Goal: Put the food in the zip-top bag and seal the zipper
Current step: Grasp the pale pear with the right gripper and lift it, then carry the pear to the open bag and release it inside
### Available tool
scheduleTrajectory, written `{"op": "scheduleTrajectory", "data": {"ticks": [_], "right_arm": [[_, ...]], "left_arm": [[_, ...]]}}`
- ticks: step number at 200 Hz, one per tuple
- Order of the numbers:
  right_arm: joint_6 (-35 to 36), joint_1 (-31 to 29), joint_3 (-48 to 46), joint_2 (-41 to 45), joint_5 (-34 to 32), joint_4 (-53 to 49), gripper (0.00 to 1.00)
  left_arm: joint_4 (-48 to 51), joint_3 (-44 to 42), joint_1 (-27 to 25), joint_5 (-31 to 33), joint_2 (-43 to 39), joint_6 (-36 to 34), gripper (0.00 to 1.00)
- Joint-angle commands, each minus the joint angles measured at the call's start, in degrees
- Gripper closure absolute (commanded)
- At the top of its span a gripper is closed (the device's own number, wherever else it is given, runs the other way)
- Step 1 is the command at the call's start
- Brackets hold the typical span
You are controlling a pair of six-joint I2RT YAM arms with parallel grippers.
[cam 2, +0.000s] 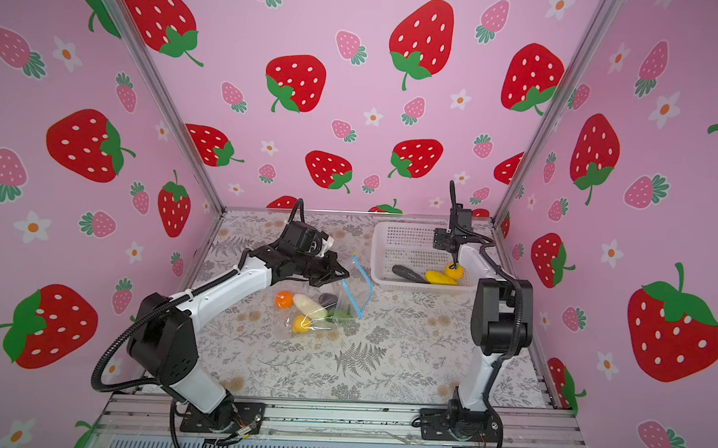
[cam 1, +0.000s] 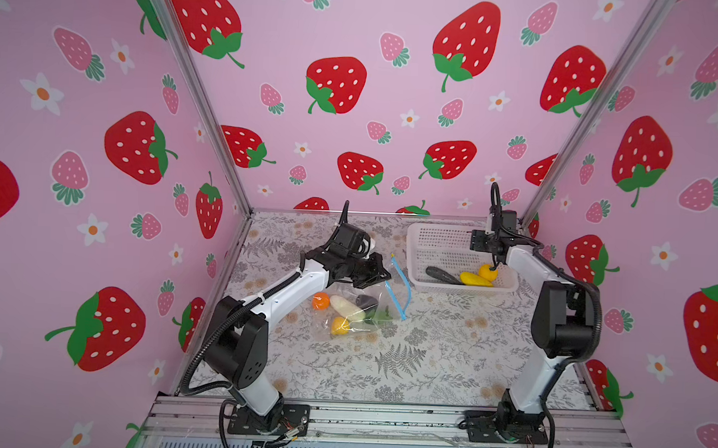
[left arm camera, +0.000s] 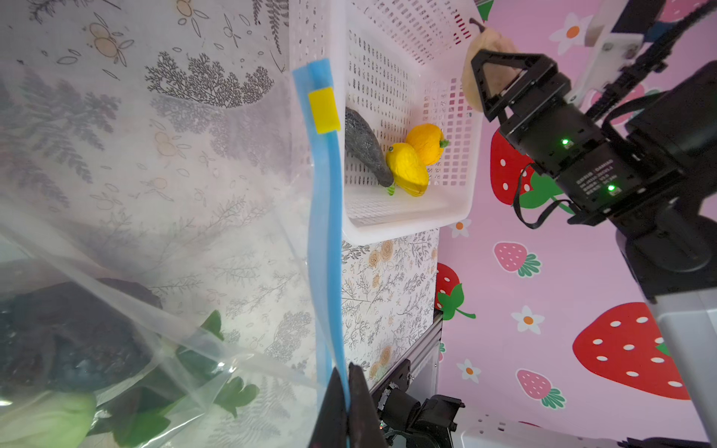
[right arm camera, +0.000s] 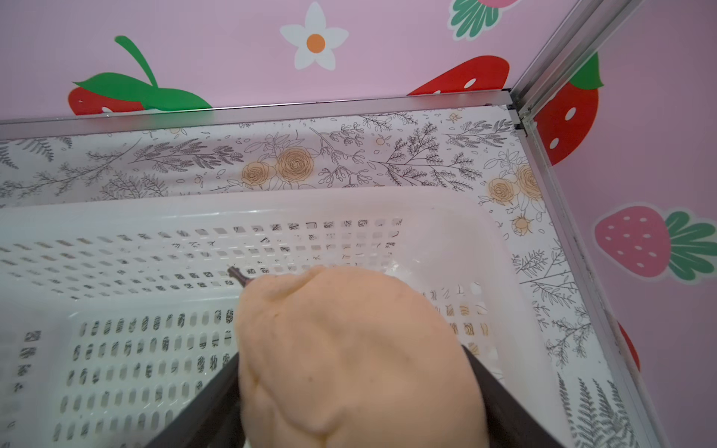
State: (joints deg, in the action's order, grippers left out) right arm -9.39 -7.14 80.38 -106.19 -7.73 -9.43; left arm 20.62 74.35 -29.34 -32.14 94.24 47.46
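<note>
We note the left gripper clamped on the crinkly clear bag's smooth light-blue zipper, and the right gripper clasping a rounded, matte beige pear over the far-right perforated white basket.

Left hand pinched, right hand clasping.

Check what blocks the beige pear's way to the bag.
Only the white perforated basket's wall facing the clear zip-top bag; the beige toy pear must clear it. The floral tabletop between shows nothing else.
</note>
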Motion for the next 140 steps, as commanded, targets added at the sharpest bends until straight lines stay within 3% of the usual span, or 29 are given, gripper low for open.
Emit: {"op": "scheduleTrajectory", "data": {"ticks": [1, 70, 104, 140], "right_arm": [[-2.0, -1.3, -5.2, 6.6, 2.8, 0.9, 0.27], [-9.8, -18.8, -21.1, 29.4, 15.7, 3.1, 0.28], [-11.7, -26.1, -20.4, 28.5, 23.1, 4.1, 0.29], [-13.2, -29.1, -22.2, 26.5, 27.2, 6.5, 0.3]], "left_arm": [[1.3, 2.2, 0.2, -0.7, -0.4, -1.0, 1.0], [3.0, 4.8, -0.3, -0.4, 0.0, -1.6, 1.0], [3.4, 5.5, -1.3, -0.1, -1.2, -1.4, 1.0], [3.7, 5.3, -1.6, 1.0, -3.3, -1.1, 1.0]]}}
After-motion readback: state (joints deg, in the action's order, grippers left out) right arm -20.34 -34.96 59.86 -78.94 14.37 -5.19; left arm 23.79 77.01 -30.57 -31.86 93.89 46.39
